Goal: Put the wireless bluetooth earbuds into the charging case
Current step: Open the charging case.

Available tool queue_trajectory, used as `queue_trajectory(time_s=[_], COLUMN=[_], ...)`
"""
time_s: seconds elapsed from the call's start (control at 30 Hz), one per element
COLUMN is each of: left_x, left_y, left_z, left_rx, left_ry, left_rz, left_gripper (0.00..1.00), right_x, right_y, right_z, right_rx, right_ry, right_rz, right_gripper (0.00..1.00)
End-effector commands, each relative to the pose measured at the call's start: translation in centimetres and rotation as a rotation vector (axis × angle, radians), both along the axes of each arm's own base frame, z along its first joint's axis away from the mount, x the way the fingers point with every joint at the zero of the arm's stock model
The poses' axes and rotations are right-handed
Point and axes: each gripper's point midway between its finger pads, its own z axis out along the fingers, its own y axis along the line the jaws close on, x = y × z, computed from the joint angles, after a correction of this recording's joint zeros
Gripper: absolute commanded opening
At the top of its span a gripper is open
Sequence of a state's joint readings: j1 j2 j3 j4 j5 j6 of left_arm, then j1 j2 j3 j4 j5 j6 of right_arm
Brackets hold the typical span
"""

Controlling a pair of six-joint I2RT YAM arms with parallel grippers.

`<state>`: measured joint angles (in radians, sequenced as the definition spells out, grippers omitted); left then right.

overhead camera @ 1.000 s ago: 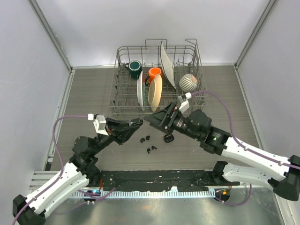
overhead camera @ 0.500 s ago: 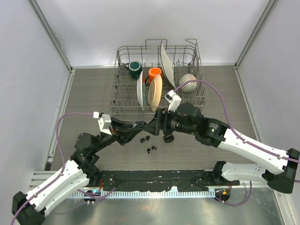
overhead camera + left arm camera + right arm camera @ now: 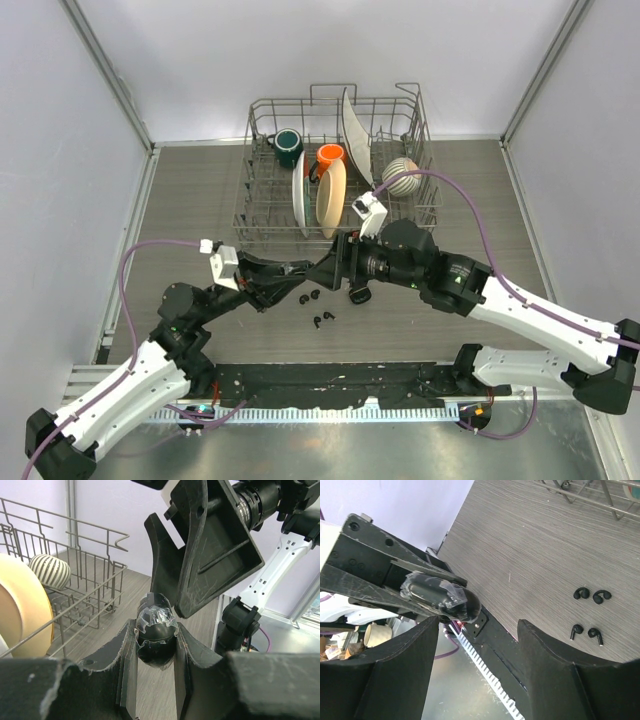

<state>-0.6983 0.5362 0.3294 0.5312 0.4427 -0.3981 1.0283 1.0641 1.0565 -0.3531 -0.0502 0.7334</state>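
My left gripper (image 3: 296, 269) is shut on a glossy black oval charging case (image 3: 302, 268) with clear film on it, held above the table. In the left wrist view the case (image 3: 156, 630) sits pinched between my fingers (image 3: 120, 655). My right gripper (image 3: 326, 266) is open, its fingers spread just in front of the case. The right wrist view shows the case (image 3: 442, 596) off its left finger (image 3: 395, 675). Several tiny black earbuds (image 3: 316, 295) lie loose on the table below both grippers; they also show in the right wrist view (image 3: 601, 596).
A wire dish rack (image 3: 262, 215) with plates, a green mug, an orange mug and a striped cup stands behind the grippers; it also shows in the left wrist view (image 3: 95, 560). Another black oval object (image 3: 358, 295) lies under the right arm.
My right gripper has turned, staying close to the left gripper's case. The left gripper has shifted slightly, still holding the case. The earbuds have not moved.
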Motion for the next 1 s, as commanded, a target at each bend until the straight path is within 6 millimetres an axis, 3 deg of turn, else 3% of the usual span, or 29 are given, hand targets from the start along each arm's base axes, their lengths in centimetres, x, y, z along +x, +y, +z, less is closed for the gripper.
queue_trajectory(time_s=[0.0,0.27,0.7,0.97], left_x=[-0.7,-1.8,-3.6,-3.6], left_y=[0.2,0.4,0.2,0.3], left_z=[2.5,3.3,2.8,2.7], left_rx=[-0.026,-0.028,0.011,0.018], left_ry=[-0.095,-0.18,-0.241,-0.259], left_rz=[-0.013,-0.042,-0.126,-0.12], left_gripper=[0.0,0.0,0.0,0.0], right_x=[-0.3,0.4,1.2,1.2], right_y=[0.4,0.6,1.3,1.8], right_z=[3.4,1.3,3.6,3.6], right_rx=[0.103,0.042,0.19,0.253], right_ry=[-0.051,0.004,0.028,0.084], right_rz=[0.019,-0.023,-0.069,-0.051], right_gripper=[0.7,0.66,0.64,0.64])
